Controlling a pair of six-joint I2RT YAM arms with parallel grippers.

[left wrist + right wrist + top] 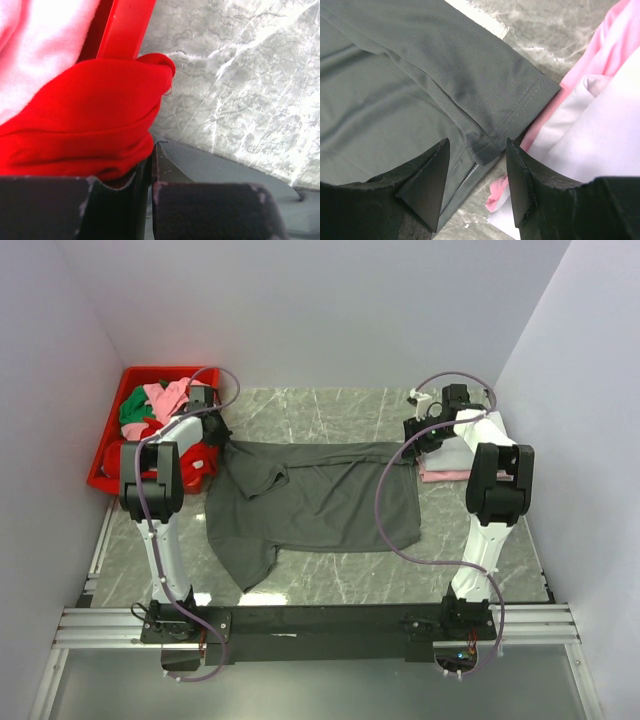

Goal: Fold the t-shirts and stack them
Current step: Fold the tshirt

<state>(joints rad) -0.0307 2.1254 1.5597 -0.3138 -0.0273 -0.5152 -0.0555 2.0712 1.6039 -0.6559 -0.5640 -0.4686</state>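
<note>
A large dark grey t-shirt (pixel 310 500) lies spread on the marble table, its left part rumpled. My left gripper (pixel 213 430) is at the shirt's far left corner, jaws closed with grey cloth (pixel 220 167) in the narrow slit between them (pixel 151 150). My right gripper (pixel 415 440) is open over the far right corner; its jaws (pixel 477 150) stand astride the hem corner of the grey shirt (pixel 420 75). A folded white and pink stack (pixel 450 465) lies just right of it and shows in the right wrist view (pixel 600 125). A red shirt (pixel 90 115) hangs over the bin's edge.
A red plastic bin (pixel 108 440) at the far left holds green (pixel 135 408), pink (pixel 165 395) and red shirts; its rim (pixel 125 25) is right beside my left gripper. Walls close in on the left, the back and the right.
</note>
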